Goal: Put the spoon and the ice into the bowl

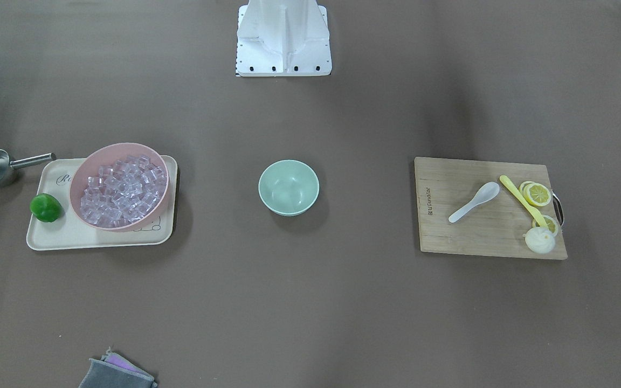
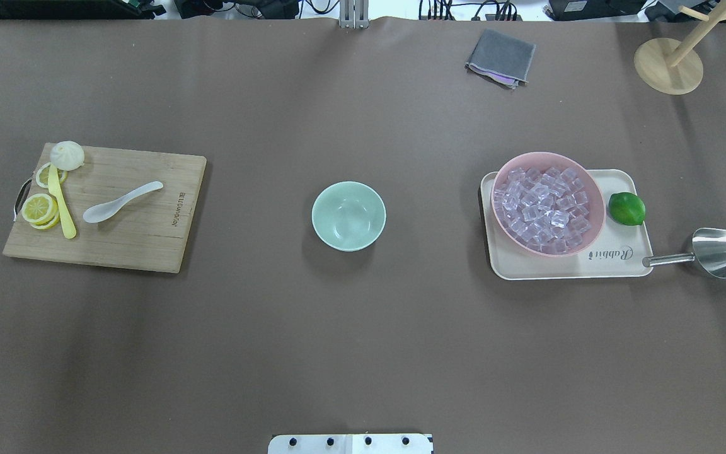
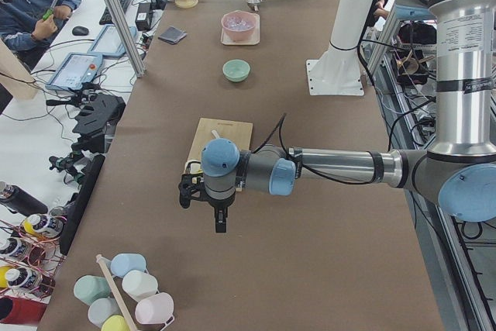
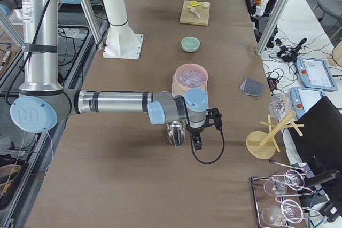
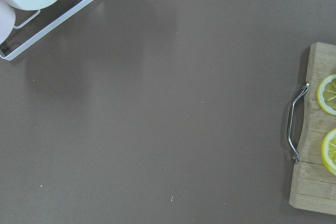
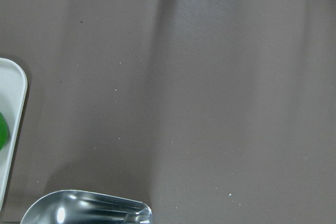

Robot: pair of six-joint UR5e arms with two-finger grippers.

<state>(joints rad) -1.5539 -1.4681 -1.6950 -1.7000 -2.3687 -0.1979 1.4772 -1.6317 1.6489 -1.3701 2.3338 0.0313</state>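
Note:
The white spoon (image 1: 473, 201) lies on a wooden cutting board (image 1: 477, 237); it also shows in the overhead view (image 2: 122, 202). The mint-green bowl (image 1: 288, 187) stands empty at the table's middle (image 2: 348, 215). Clear ice cubes (image 2: 546, 202) fill a pink bowl (image 1: 84, 178) on a cream tray (image 2: 564, 268). My left gripper (image 3: 220, 221) hangs over bare table past the board's outer end. My right gripper (image 4: 196, 141) hangs beside the steel scoop (image 4: 175, 133). I cannot tell whether either gripper is open or shut.
A yellow utensil (image 2: 60, 205), lemon slices (image 2: 40, 209) and a white bun (image 2: 67, 155) share the board. A lime (image 2: 626, 209) sits on the tray. A grey cloth (image 2: 500, 58) and a wooden stand (image 2: 668, 66) are at the far edge. A mug rack (image 3: 128, 296) stands at the left end.

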